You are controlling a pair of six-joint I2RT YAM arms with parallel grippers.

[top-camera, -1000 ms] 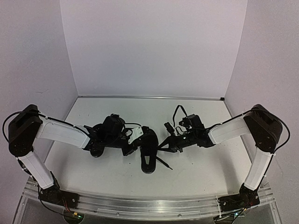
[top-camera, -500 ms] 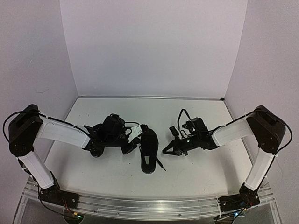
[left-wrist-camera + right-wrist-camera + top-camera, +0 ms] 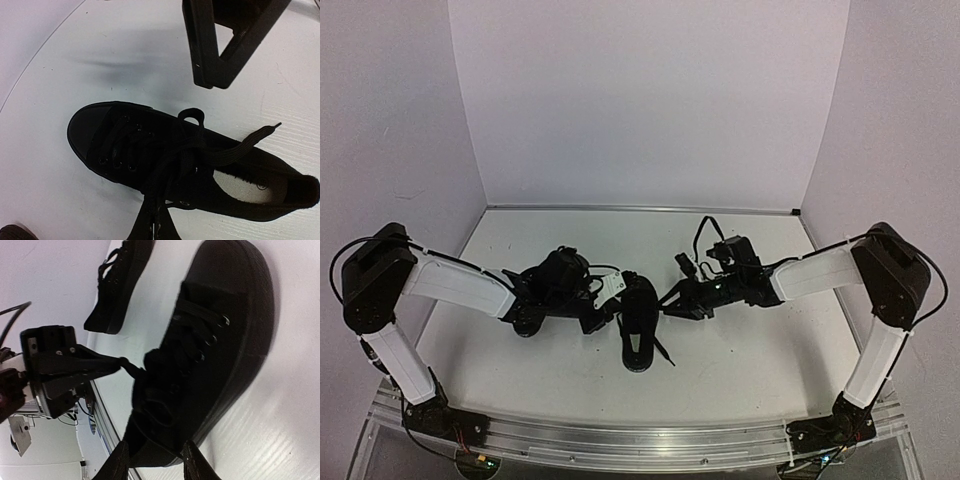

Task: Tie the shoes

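Right up against the left side of the all-black low-top lace-up shoe point(image 3: 638, 325), your left hand point(image 3: 152, 226) is clamped shut on a thin black lace point(image 3: 150, 197) coming off the middle of that shoe's lacing. From the right wrist view you can see that strand pulled out sideways from the shoe into the pinched tips, so it's a proper grip on the lace and not on the shoe body.

Your right hand point(image 3: 156, 462) is on the opposite side of the shoe with its fingers point(image 3: 202, 45) spread apart and nothing between them. It sits just beside the shoe without touching it. I can't tell whether the tips rest on the white surface point(image 3: 740, 350).

The shoe itself sits flat on its sole. The lacing across the tongue looks loose and bunched. A small lace loop point(image 3: 192, 115) sticks up at the shoe's edge on the right hand's side. One flat loose lace end point(image 3: 255, 136) runs out past the heel half on that same side, with its tip lying on the surface. You can see the pale insole point(image 3: 245, 182) through the shoe opening.

The second black shoe point(image 3: 120, 285) of the pair is apart from this one, off on its left-hand side. It's also on its sole, and it's mostly hidden under your left arm in the overhead view.
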